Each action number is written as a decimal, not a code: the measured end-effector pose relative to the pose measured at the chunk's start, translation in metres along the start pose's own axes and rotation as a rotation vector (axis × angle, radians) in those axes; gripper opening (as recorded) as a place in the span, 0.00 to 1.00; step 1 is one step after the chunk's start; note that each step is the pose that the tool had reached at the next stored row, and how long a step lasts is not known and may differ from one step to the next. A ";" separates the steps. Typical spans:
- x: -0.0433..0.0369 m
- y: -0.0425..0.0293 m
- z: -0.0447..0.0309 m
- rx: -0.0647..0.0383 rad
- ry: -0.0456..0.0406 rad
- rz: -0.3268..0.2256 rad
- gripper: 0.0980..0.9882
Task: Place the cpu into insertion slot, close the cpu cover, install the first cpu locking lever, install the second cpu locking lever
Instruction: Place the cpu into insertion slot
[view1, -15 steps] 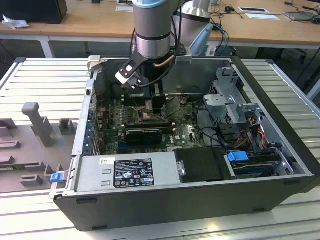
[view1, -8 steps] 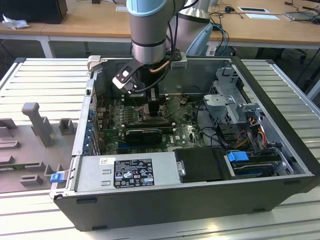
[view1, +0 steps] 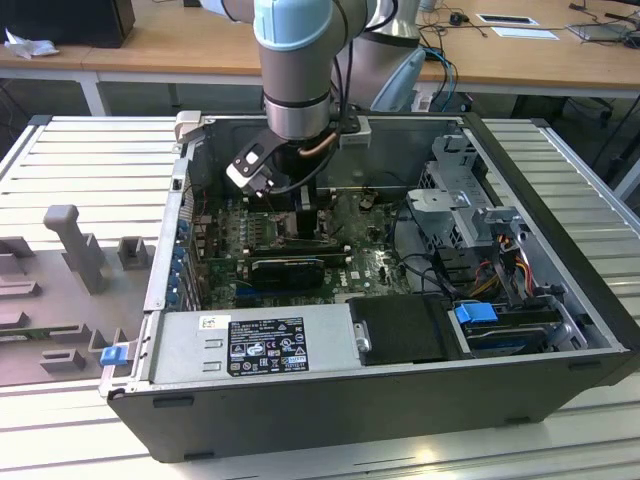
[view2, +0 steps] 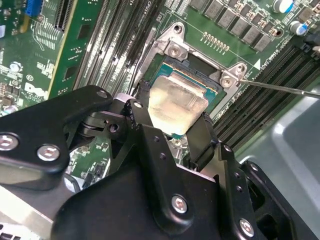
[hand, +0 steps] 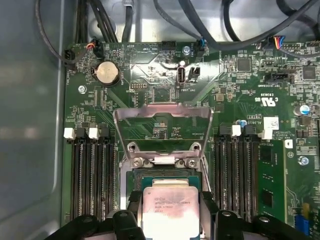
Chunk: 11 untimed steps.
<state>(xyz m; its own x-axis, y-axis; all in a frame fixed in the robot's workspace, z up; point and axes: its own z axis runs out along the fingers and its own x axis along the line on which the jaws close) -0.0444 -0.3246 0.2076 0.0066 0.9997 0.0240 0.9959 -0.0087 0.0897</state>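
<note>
Second wrist view: jaws pinch the cpu (view2: 177, 104) just over the insertion slot (view2: 201, 78).

Wooden desks (view1: 180, 45) are lining the back of the workshop, papers (view1: 527, 32) lying on one, while a pale slatted metal bench (view1: 90, 160) is spanning the foreground.

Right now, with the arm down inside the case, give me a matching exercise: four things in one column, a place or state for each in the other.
Things:
1. cpu
2. cpu cover
3. insertion slot
4. coin battery

States:
A. swung up, open
B. between the fingers of the gripper
C. round and silver
D. under the cpu, partly hidden by it

Pairs: 1-B, 2-A, 3-D, 4-C
</note>
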 end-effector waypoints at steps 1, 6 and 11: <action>0.0000 -0.0001 0.0007 0.000 -0.0002 0.000 0.50; 0.0017 -0.0001 0.0021 0.000 -0.0002 0.001 0.50; 0.0020 0.0000 0.0040 0.000 -0.0003 0.002 0.50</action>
<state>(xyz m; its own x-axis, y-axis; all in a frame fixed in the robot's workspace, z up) -0.0440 -0.3225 0.2037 0.0088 0.9997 0.0239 0.9959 -0.0109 0.0896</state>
